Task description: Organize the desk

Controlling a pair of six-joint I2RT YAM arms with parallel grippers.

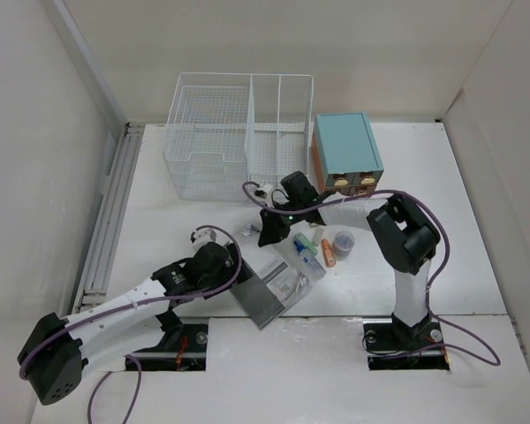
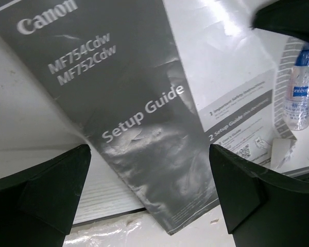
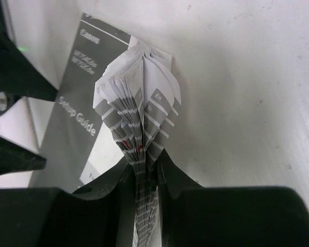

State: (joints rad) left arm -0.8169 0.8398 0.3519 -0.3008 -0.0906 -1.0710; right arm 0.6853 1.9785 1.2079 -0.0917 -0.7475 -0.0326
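A grey Canon setup guide booklet [image 1: 263,299] lies on the white desk [image 1: 459,221] between the two arms. My right gripper [image 3: 144,165] is shut on the booklet's edge. Its pages [image 3: 139,103] fan out beyond the fingers, and the grey cover [image 3: 74,113] falls to the left. Seen from above, the right gripper [image 1: 270,231] is at the booklet's far end. My left gripper [image 2: 149,154] hangs wide open over the cover's [image 2: 139,128] near corner, one finger on either side, touching nothing. From above, the left gripper [image 1: 233,265] is at the booklet's left edge.
A small spray bottle [image 2: 301,95] lies right of the booklet. An orange marker [image 1: 328,253] and a small jar [image 1: 343,240] sit beside it. A white wire basket [image 1: 238,132] and a teal drawer box [image 1: 346,150] stand at the back. A ribbed rail [image 1: 110,212] runs along the left.
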